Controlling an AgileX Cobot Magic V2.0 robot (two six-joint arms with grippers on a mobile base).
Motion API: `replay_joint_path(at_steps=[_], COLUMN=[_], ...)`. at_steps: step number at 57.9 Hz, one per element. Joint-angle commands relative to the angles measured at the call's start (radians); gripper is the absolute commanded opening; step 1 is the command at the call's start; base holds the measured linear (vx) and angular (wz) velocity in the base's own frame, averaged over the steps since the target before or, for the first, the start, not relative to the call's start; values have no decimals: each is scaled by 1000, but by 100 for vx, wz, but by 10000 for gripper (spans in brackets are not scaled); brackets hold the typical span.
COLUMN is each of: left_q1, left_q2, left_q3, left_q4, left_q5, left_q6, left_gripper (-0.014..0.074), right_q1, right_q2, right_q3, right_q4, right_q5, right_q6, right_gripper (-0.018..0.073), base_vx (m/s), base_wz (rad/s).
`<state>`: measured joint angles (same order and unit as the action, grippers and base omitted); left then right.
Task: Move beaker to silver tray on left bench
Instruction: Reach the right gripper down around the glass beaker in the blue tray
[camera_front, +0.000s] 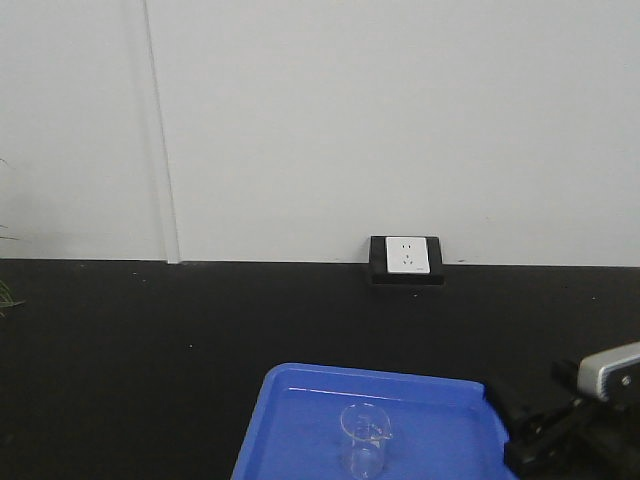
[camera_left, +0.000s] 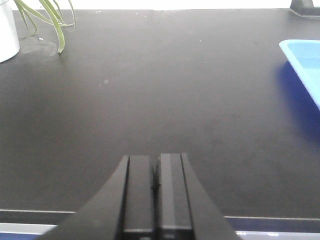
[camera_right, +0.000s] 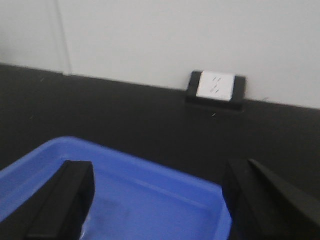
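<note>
The small clear glass beaker (camera_front: 362, 440) stands upright in a blue plastic tray (camera_front: 300, 400) on the black bench (camera_front: 150, 350). My right gripper (camera_front: 510, 425) is open at the tray's right edge, to the right of the beaker and apart from it. In the right wrist view its jaws (camera_right: 157, 172) stand wide apart over the blue tray (camera_right: 150, 195) with nothing between them, and the beaker does not show clearly. My left gripper (camera_left: 155, 162) is shut and empty over bare bench top (camera_left: 150, 90). The silver tray is out of view.
A black-and-white wall socket (camera_front: 406, 259) sits at the back of the bench against the white wall. A white pot (camera_left: 5, 30) with green leaves (camera_left: 50, 15) stands at the far left. The blue tray's corner (camera_left: 305, 65) and the bench's front edge (camera_left: 275, 218) show in the left wrist view.
</note>
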<state>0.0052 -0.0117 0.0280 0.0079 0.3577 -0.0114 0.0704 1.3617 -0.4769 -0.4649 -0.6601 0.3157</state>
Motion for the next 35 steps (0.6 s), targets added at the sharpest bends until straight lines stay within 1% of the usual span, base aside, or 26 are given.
replay_joint_path(at_steps=[1, 6, 9, 15, 19, 27, 35], left_q1=[-6, -6, -6, -6, -6, -6, -6], left_q2=[-16, -16, -16, -16, -16, -16, -16], left_q3=[28, 28, 28, 28, 28, 28, 28], left_q4=[-2, -2, -2, -2, -2, -2, -2], left_q5=[-77, -77, -77, -77, -77, -77, -77], left_q6=[-6, -6, -6, -6, -6, -6, -6], left_gripper=[1, 1, 1, 1, 1, 1, 1], right_q1=[-3, -3, -3, -3, -3, -3, -3], right_q2=[76, 186, 247, 364, 422, 503, 555], right_q3=[10, 13, 8, -20, -48, -131, -206], right_q4=[-83, -125, -129, -135, -169, -279, -323], right_q5=[-246, -365, -435, -509, -538, -558, -549], right_q6=[11, 9, 9, 8, 8, 9, 40], right_gripper=[559, 559, 559, 559, 559, 559, 559], base_vx=[0, 0, 0, 0, 0, 0, 0], base_wz=[0, 0, 0, 0, 0, 0, 0])
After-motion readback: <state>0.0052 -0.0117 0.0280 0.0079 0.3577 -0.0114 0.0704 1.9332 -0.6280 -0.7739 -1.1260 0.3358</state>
